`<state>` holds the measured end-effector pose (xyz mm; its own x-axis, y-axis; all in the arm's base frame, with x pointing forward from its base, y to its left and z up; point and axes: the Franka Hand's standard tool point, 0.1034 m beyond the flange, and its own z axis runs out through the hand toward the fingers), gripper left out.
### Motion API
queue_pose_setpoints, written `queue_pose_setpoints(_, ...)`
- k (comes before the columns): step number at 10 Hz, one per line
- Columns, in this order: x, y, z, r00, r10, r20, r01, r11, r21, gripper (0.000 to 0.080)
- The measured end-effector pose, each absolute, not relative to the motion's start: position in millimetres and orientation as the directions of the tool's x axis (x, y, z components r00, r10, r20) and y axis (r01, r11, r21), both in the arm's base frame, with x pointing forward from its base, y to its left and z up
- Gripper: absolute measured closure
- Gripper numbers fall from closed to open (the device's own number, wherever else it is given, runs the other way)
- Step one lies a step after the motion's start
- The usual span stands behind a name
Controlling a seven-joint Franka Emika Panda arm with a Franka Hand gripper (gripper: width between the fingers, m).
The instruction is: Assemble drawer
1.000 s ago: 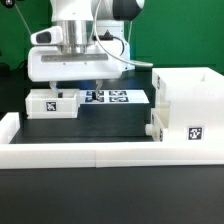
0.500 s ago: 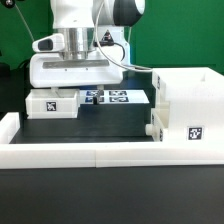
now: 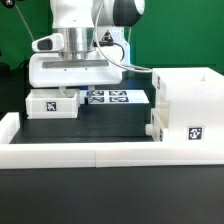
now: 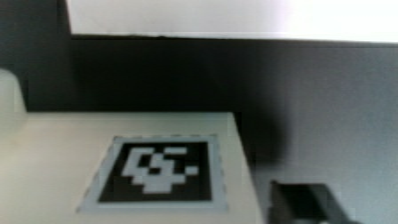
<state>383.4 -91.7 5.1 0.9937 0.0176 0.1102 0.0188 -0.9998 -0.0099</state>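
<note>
A white drawer tray (image 3: 75, 70) rests under my gripper (image 3: 82, 52) at the back, toward the exterior view's left. The jaws are still closing on its wall, and the tray hides the fingertips. In the wrist view the tray's white wall with its tag (image 4: 169, 170) fills the near field, right beside one dark finger (image 4: 329, 203). The tall open-fronted casing (image 3: 190, 105) stands at the exterior view's right.
The marker board (image 3: 112, 97) lies flat between the tray and the casing. A low white border rail (image 3: 80, 152) runs along the front and up the exterior view's left side. A green backdrop is behind the arm.
Over the last second the gripper shifted slightly lower. The jaws have moved closer together in the last half second.
</note>
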Motion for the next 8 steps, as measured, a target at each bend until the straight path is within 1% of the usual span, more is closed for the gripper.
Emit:
queue_pose_setpoints(1, 383.4, -91.7, 5.1, 0.994, 0.018, 0.110, 0.019, -1.000, -0.010, 0.0681)
queue_pose_setpoints(2, 383.4, -91.7, 5.1, 0.994, 0.018, 0.110, 0.019, -1.000, -0.010, 0.0681)
queue_pose_setpoints(3, 383.3, -91.7, 5.1, 0.994, 0.018, 0.110, 0.019, -1.000, -0.010, 0.0758)
queue_pose_setpoints(8, 383.3, -91.7, 5.1, 0.994, 0.018, 0.110, 0.019, -1.000, -0.010, 0.0758)
